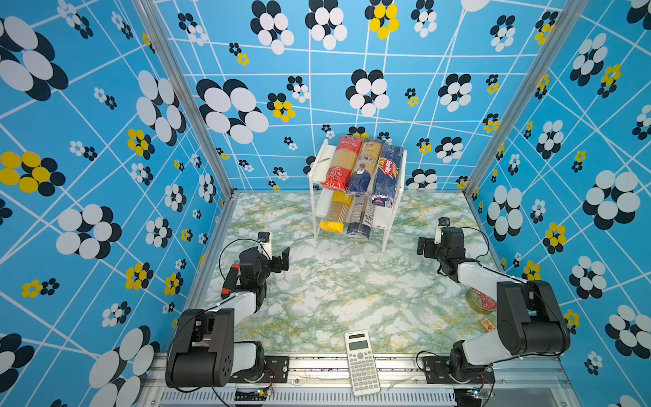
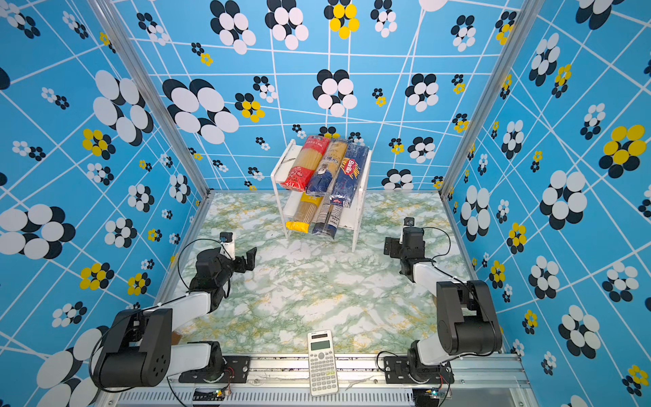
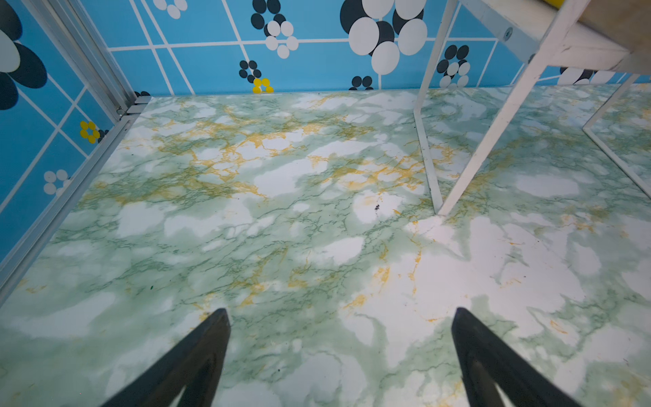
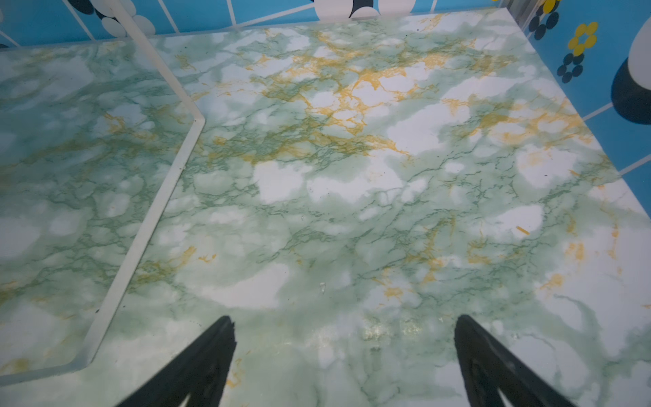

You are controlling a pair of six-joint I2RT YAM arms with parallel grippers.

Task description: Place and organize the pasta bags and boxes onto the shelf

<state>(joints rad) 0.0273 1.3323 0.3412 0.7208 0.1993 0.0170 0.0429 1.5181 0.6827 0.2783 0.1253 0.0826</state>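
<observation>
Bright, even light; soft shadows, curved edges.

Five pasta packs [image 1: 364, 165] on white shelf [image 1: 321, 162]

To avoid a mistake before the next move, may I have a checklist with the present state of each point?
1. Left pincer open, empty: ok.
2. Right pincer open, empty: ok.
3. Shelf top tier holds red-ended bag, navy-ended bag, Barilla box: ok.
4. Lower tier holds yellow bag, second navy-ended bag: ok.
5. No pasta pack visible on the table: ok.
6. Overhanging packs steady: cannot tell.
</observation>
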